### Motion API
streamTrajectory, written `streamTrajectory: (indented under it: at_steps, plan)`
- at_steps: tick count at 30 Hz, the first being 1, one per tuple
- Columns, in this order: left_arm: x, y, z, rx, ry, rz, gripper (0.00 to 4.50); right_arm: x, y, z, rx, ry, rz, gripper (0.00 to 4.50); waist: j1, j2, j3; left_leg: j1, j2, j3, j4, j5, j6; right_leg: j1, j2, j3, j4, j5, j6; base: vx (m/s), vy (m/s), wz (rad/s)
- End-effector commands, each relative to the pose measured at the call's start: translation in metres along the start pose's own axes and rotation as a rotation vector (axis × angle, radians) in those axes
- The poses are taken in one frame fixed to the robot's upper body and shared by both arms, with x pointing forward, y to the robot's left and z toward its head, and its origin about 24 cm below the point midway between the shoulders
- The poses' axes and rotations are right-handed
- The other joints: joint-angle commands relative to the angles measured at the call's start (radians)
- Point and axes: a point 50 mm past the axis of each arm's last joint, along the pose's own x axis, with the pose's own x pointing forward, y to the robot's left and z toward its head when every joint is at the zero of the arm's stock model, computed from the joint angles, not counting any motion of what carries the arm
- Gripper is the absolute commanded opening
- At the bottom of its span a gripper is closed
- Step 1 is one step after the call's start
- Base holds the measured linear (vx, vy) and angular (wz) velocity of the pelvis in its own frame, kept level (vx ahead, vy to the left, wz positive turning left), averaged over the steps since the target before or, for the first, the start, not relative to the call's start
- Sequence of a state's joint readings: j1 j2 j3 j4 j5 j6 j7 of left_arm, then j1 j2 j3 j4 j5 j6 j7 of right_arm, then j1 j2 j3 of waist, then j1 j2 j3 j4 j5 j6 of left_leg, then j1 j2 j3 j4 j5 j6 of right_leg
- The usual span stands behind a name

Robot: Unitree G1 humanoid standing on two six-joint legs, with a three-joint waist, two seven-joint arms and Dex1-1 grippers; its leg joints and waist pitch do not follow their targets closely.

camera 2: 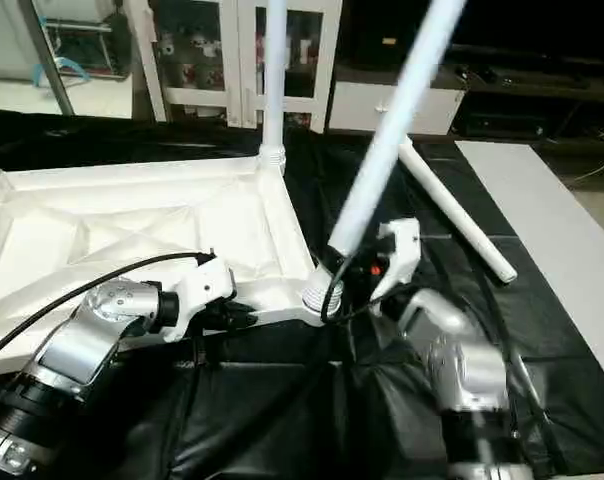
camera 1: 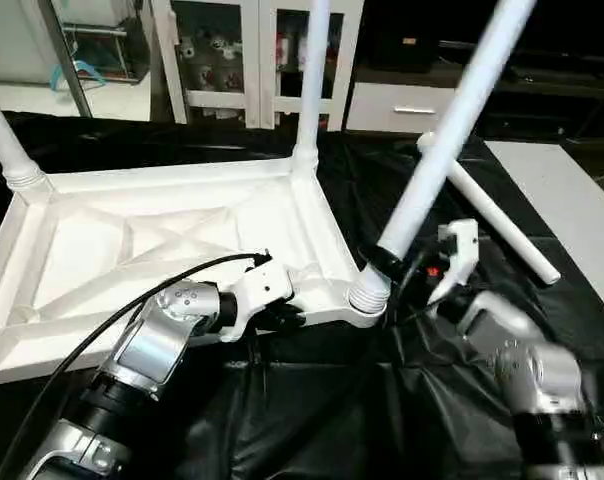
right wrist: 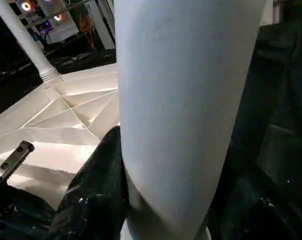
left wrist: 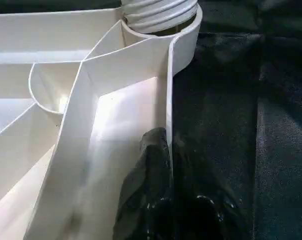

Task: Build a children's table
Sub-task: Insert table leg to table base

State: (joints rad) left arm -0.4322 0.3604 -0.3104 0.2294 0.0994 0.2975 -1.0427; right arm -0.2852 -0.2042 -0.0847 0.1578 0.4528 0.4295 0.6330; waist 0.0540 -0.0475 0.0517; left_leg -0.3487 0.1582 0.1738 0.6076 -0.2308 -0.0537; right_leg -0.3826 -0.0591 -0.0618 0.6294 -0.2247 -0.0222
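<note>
The children's table top [camera 1: 132,250] lies upside down on black cloth, ribbed underside up. White legs stand in its far left corner [camera 1: 4,140] and far right corner [camera 1: 312,90]. A third leg [camera 1: 452,130] leans up to the right, its threaded end in the near right corner socket [camera 1: 367,295]. My right gripper [camera 1: 387,262] is shut on this leg just above the socket; one black finger [right wrist: 96,190] presses its side. My left gripper [camera 1: 282,312] is shut on the top's near rim [left wrist: 168,90], left of that socket. A fourth leg [camera 1: 502,220] lies loose on the cloth to the right.
A white cabinet with glass doors [camera 1: 252,50] stands behind the table. A pale flat board [camera 1: 572,210] lies at the right, past the loose leg. Black cloth [camera 1: 332,420] covers the floor in front. A black cable [camera 1: 102,320] arcs over my left forearm.
</note>
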Motion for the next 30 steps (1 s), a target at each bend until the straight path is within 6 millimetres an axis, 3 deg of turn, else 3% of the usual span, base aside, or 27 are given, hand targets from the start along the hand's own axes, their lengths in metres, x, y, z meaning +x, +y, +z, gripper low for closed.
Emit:
streamTrajectory:
  at_steps: [1, 8, 16, 20, 24, 29, 30]
  plan:
    - [0.003, 0.002, -0.001, -0.029, -0.023, 0.023, 0.0, -0.007, 0.001, -0.027, 0.045, 0.046, -0.054, 1.85, 0.001, 0.003, -0.042, 0.002, 0.084, -0.028, -0.084, -0.069, 0.046, 0.039, -0.109, 0.068, -0.08, -0.098, -0.23, 0.0, 0.0, 0.0]
    - [0.003, 0.004, -0.001, -0.031, -0.026, 0.035, 0.0, -0.012, 0.005, -0.034, -0.013, 0.005, -0.084, 1.85, 0.0, 0.004, -0.037, 0.004, 0.086, -0.03, -0.092, -0.143, 0.026, 0.034, -0.111, 0.07, -0.094, -0.215, -0.203, 0.0, 0.0, 0.0]
    - [0.002, 0.006, -0.002, -0.025, -0.019, 0.037, 0.0, -0.015, 0.013, -0.049, -0.116, 0.106, -0.032, 1.85, -0.001, 0.003, -0.037, 0.0, 0.084, -0.031, -0.094, -0.114, 0.046, 0.037, -0.107, 0.069, -0.091, -0.169, -0.204, 0.0, 0.0, 0.0]
    - [0.0, 0.008, -0.002, -0.023, -0.015, 0.041, 0.0, -0.016, 0.01, -0.061, -0.195, 0.291, 0.008, 1.85, -0.004, 0.003, -0.032, 0.002, 0.083, -0.031, -0.097, -0.154, 0.036, 0.034, -0.105, 0.068, -0.099, -0.247, -0.187, 0.0, 0.0, 0.0]
    - [-0.002, 0.01, -0.003, -0.021, -0.01, 0.045, 0.0, -0.014, 0.005, -0.057, -0.235, 0.367, 0.04, 1.85, -0.008, -0.001, -0.026, 0.007, 0.086, -0.037, -0.103, -0.229, 0.019, 0.029, -0.109, 0.07, -0.112, -0.367, -0.16, 0.0, 0.0, 0.0]
    - [-0.003, 0.011, -0.003, -0.018, -0.007, 0.053, 0.0, -0.014, 0.005, -0.059, -0.249, 0.426, 0.067, 1.85, -0.013, -0.005, -0.025, 0.014, 0.088, -0.041, -0.108, -0.273, 0.008, 0.027, -0.114, 0.07, -0.122, -0.431, -0.145, 0.0, 0.0, 0.0]
    - [-0.003, 0.011, -0.003, -0.019, -0.008, 0.057, 0.0, -0.015, 0.005, -0.062, -0.25, 0.436, 0.066, 1.85, -0.013, -0.005, -0.027, 0.013, 0.089, -0.041, -0.109, -0.255, 0.01, 0.029, -0.114, 0.071, -0.12, -0.412, -0.145, 0.0, 0.0, 0.0]
